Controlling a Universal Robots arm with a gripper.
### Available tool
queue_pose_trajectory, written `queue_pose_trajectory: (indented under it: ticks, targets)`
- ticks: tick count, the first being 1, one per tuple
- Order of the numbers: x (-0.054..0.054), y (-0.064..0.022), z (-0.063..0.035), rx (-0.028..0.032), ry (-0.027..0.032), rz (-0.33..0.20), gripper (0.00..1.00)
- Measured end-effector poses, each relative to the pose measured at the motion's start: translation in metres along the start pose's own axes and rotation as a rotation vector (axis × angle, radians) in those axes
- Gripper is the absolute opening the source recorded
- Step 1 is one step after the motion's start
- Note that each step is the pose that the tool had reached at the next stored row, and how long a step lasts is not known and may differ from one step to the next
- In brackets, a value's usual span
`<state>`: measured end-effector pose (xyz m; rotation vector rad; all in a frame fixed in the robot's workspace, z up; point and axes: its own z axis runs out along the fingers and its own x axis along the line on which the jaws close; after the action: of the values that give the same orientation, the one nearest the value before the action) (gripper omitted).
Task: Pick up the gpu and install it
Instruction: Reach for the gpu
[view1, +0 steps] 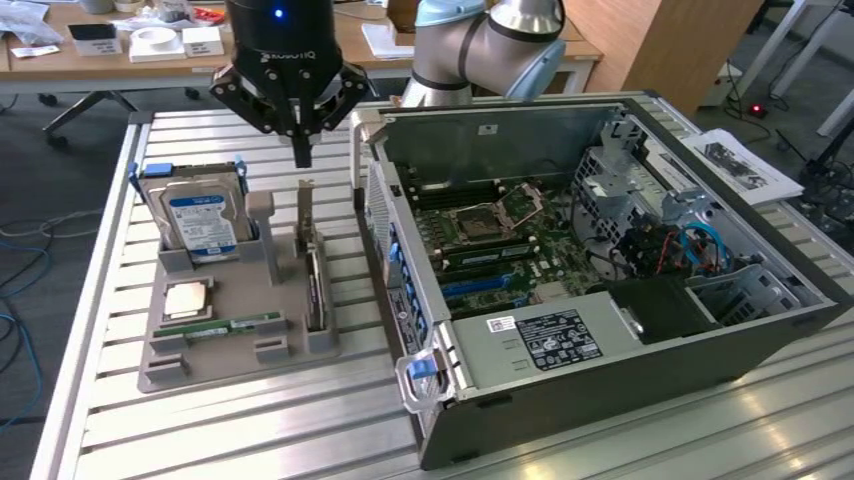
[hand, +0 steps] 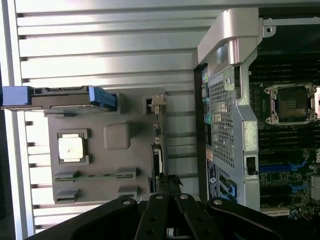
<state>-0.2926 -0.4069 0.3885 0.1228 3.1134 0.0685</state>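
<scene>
The arm points its gripper (view1: 302, 155) straight down, fingers pinched together on nothing, just above the gpu (view1: 314, 285). The card stands on edge along the holder tray's (view1: 220, 360) edge, the one beside the computer case (view1: 587, 340).

Grey tray (view1: 220, 358) holds a hard drive (view1: 200, 222), memory stick (view1: 238, 324) — perhaps a processor (view1: 187, 298).

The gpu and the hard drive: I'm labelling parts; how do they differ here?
The hard drive is a thick silver block with a blue-white label; the gpu is a thin card with a metal end bracket. In the holder, the hard drive stands toward the exterior view's left, the gpu toward its right, nearer the computer case. Both stand on edge.
</scene>
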Motion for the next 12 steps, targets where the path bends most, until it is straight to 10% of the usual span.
queue_pose_trajectory:
  ticks: [12]
  targets:
    - [0.003, -0.0150, -0.0007, 0.0000, 0.0000, 0.000, 0.11]
